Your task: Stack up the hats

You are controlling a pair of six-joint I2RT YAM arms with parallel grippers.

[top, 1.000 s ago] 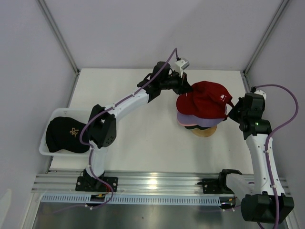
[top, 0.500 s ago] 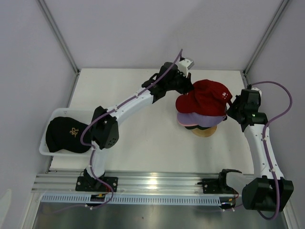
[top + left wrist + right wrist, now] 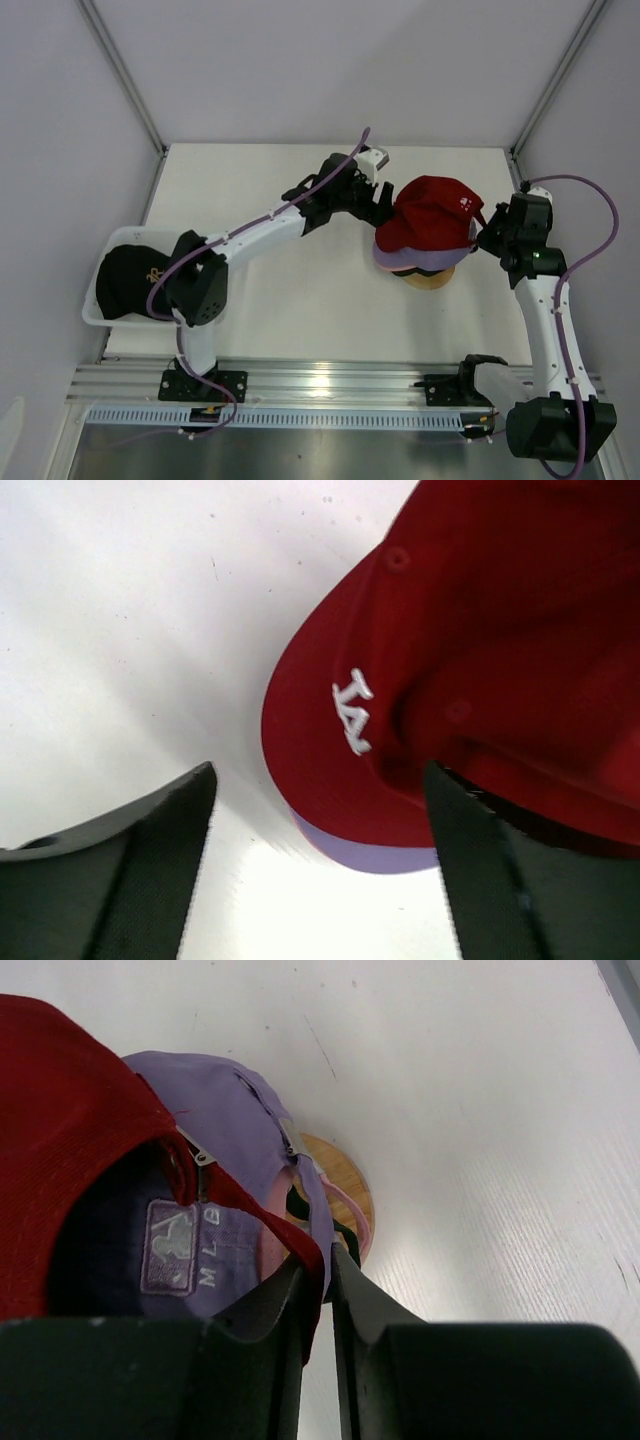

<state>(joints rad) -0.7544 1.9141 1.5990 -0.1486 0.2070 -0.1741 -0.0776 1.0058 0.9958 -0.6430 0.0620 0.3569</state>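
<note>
Right fingers (image 3: 262, 1312) clamp the red hat's (image 3: 432, 210) rear strap; left fingers (image 3: 130, 875) stand apart beside its opposite edge, over table (image 3: 300, 300).

Left end effector (image 3: 380, 204) off red hat (image 3: 435, 210)

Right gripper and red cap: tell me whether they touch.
Touching. The right wrist view shows the right gripper pinched shut on the rear edge of the red cap.

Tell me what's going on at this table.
Caps are being stacked. The right gripper is shut on the back strap of the red fabric baseball cap, which sits atop a lavender cap on the round wooden stand. The left gripper hangs open beside the red cap, holding nothing. One black cap waits in the white mesh basket.
</note>
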